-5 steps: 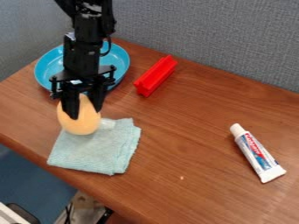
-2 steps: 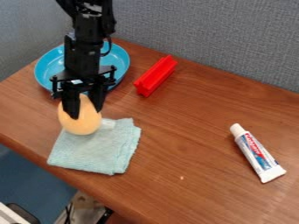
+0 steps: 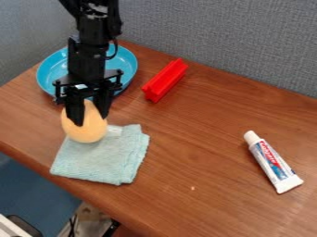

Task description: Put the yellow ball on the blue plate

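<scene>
One black robot arm reaches steeply down from the top of the view, and its gripper (image 3: 84,109) is clamped narrowly over the top of the yellow ball (image 3: 84,125), fingers pressed against its upper sides. The egg-shaped ball sits at the far left corner of a pale teal cloth (image 3: 103,154) spread on the brown wooden table (image 3: 198,139); whether it rests on the cloth or is lifted just clear cannot be told. Behind the arm, near the table's back left edge, lies the blue plate (image 3: 56,67), partly hidden by the arm. A red rectangular block (image 3: 164,80) lies just right of the plate, and a toothpaste tube (image 3: 272,160) lies well apart at the right.
</scene>
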Action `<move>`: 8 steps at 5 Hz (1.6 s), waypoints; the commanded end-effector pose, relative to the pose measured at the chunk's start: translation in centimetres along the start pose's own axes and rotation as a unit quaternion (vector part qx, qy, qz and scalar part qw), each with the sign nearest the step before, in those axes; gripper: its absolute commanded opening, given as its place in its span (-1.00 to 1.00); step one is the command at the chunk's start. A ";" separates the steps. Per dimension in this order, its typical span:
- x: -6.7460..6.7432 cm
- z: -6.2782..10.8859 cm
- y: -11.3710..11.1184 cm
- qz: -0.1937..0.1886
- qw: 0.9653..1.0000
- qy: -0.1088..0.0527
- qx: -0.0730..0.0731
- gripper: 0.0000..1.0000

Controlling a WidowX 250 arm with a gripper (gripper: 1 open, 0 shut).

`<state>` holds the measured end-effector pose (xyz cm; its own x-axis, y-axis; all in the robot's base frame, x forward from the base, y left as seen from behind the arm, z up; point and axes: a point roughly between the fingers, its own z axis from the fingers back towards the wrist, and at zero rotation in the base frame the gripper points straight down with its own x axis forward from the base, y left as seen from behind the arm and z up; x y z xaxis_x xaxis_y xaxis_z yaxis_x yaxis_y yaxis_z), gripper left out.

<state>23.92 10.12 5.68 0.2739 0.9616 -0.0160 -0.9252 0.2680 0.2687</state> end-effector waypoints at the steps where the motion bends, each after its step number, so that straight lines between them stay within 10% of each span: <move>1: 0.8 0.9 -0.2 0.005 1.000 -0.006 -0.014 -1.00; 8: 1.0 0.7 -0.4 0.000 1.000 0.006 -0.011 -1.00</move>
<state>24.25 10.23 5.46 0.2816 0.9584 -0.0457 -0.9184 0.2831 0.2764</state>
